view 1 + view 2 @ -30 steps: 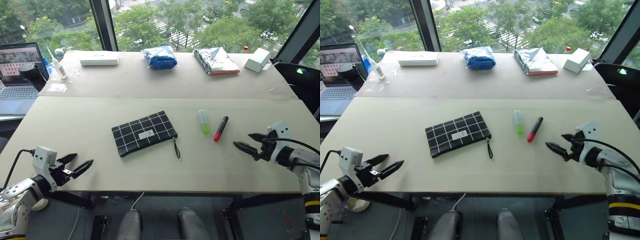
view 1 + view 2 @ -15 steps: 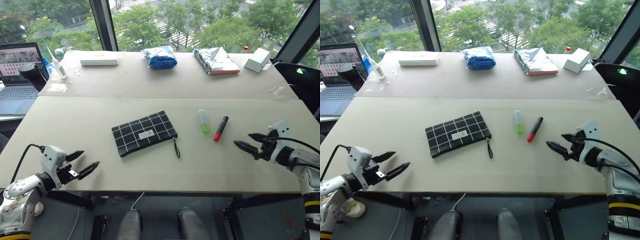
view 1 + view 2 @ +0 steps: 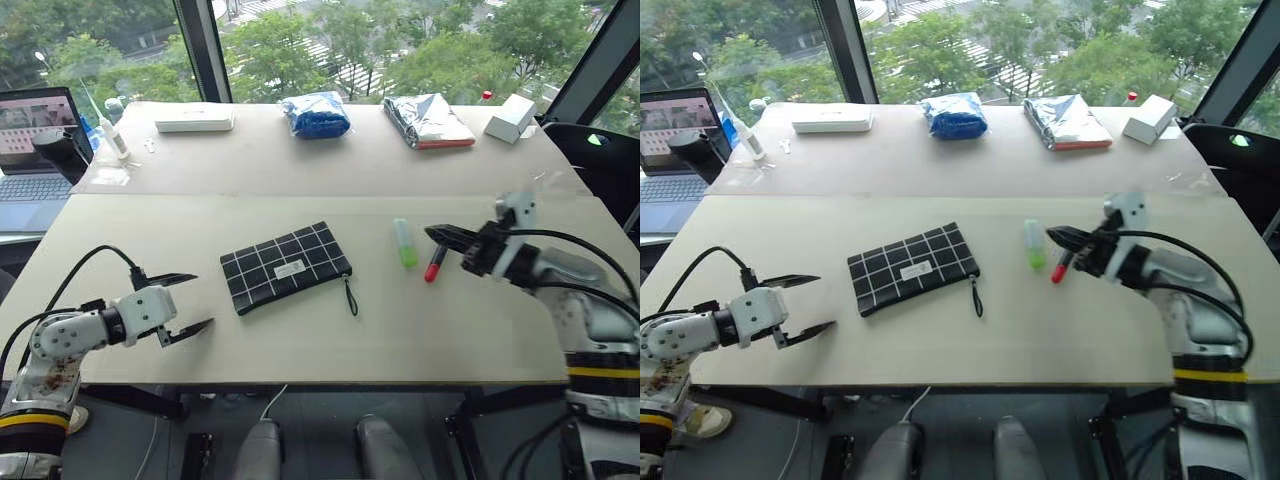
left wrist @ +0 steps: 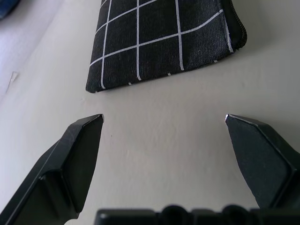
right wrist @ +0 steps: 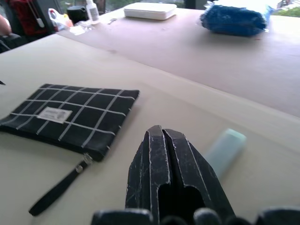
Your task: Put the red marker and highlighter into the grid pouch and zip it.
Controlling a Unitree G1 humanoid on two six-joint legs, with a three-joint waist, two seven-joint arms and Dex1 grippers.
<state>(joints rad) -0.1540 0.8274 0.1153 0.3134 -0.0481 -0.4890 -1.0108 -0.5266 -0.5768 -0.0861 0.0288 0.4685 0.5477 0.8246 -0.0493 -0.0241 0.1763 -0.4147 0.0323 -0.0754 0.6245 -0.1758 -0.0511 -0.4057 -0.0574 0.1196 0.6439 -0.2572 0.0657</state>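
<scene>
The grid pouch (image 3: pixel 285 267) lies flat in the middle of the table, its zipper cord (image 3: pixel 352 297) trailing toward the front edge. To its right lie the light-green highlighter (image 3: pixel 405 243) and the red marker (image 3: pixel 435 266), side by side. My right gripper (image 3: pixel 432 234) is shut with nothing between its fingers and hangs over the marker's black end, close beside the highlighter (image 5: pixel 225 149). My left gripper (image 3: pixel 195 302) is open, low over the table left of the pouch and pointing at its near corner (image 4: pixel 96 86).
Along the far side of the table sit a flat white case (image 3: pixel 195 122), a blue bag (image 3: pixel 318 115), a silver foil bag (image 3: pixel 428 120) and a white box (image 3: pixel 510 117). A laptop (image 3: pixel 35 150) and a bottle (image 3: pixel 112 135) stand at the far left.
My right gripper has swung left and up from the table's right edge to above the marker and has shut. My left gripper has rolled and moved a little toward the pouch, still open.
</scene>
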